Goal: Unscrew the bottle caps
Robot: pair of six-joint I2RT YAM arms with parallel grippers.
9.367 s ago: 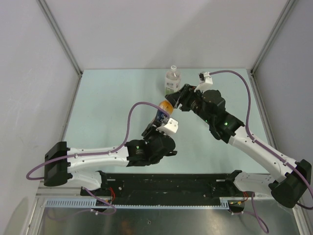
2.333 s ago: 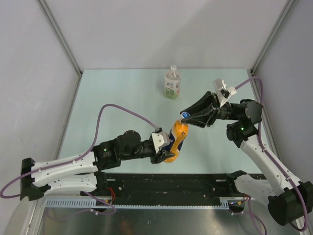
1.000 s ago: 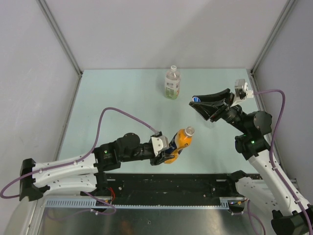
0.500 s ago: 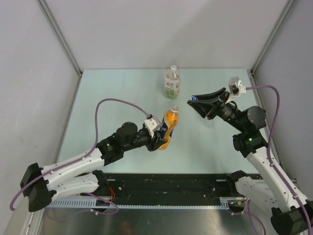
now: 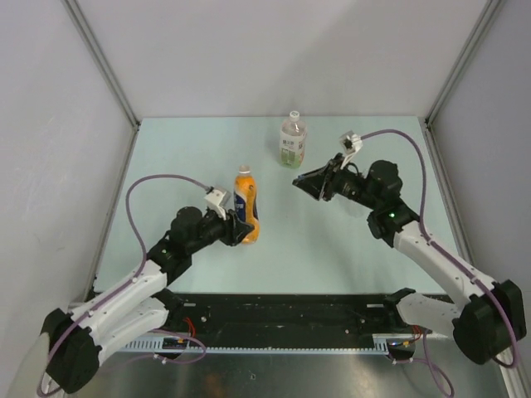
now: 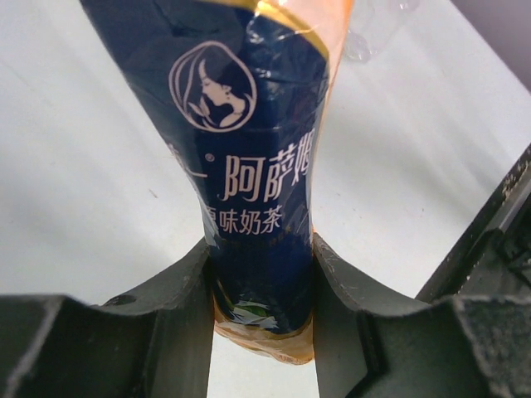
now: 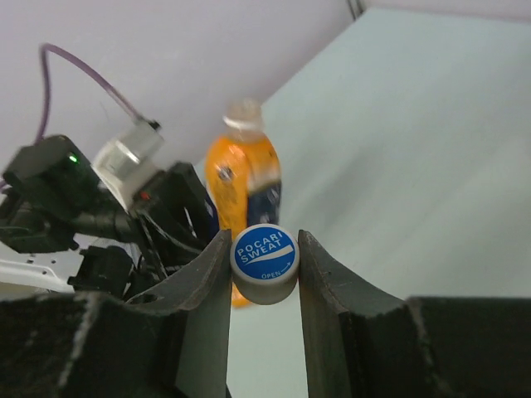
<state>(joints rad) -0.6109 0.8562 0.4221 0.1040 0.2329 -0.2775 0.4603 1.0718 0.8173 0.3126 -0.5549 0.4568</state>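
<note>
Wrist views: left end effector [image 6: 261,253] grips bottle [image 6: 249,157]; right end effector [image 7: 264,242] grips cap [image 7: 264,264].

ROBOTICS LAB, TEST CELL: Two white-and-black robot arms, the left arm [image 5: 124,290] and the right arm [image 5: 431,253], stand bolted to a black rail [image 5: 282,311] at the near edge of a pale green bench [image 5: 166,149]. Plain grey panel walls [image 5: 274,58], framed by bare aluminium posts [image 5: 103,62], close the bench in on three sides. Purple cables [image 5: 166,176] loop loose from the arms, a green indicator light [image 5: 391,217] glows on the left one, and a brushed metal sheet [image 5: 274,373] fronts the rig.
</note>
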